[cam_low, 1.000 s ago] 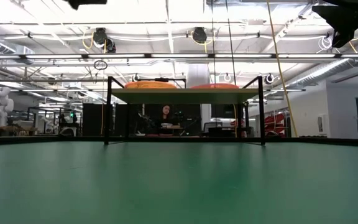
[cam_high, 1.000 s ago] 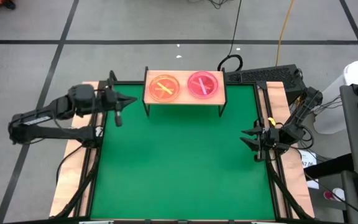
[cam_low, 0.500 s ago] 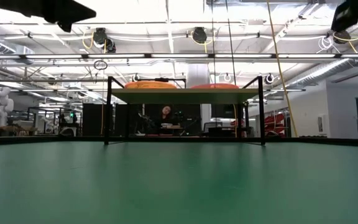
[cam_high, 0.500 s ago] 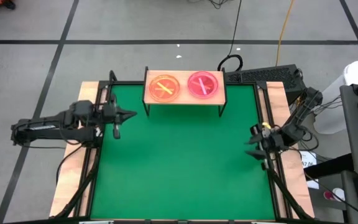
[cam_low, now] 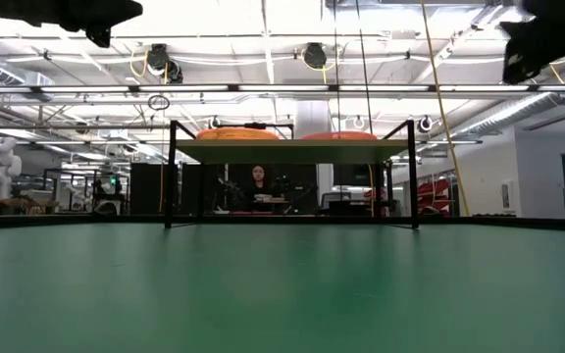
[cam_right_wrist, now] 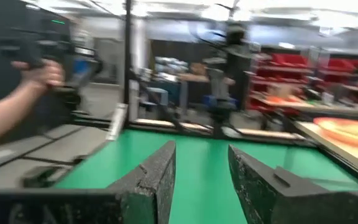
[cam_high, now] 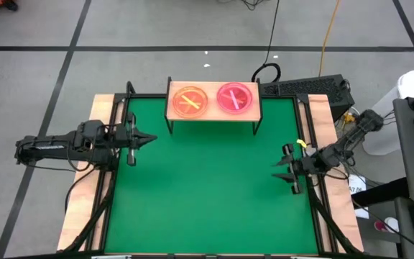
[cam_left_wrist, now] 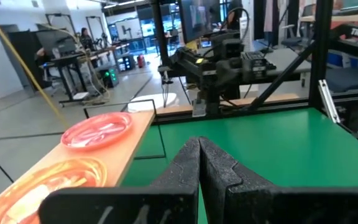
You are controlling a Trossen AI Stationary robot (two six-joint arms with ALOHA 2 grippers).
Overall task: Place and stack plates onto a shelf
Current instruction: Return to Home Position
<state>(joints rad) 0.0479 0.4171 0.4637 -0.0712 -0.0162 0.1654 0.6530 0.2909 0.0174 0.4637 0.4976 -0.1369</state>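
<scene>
Since a moment ago the right gripper point(cam_high: 279, 170) has slid inward past the green table's point(cam_high: 207, 194) right edge, fingers apart. A person point(cam_low: 259, 178) sits beyond the shelf point(cam_high: 213, 109), upper centre: amber plates point(cam_high: 189, 101) left, pink plates point(cam_high: 235, 97) right. At mid-left the left gripper point(cam_high: 148, 137), arm outstretched, fingers pressed together.

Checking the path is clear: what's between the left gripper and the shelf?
Only bare green table. The high view shows the left gripper off the shelf's near left corner, with nothing lying in that stretch.
</scene>
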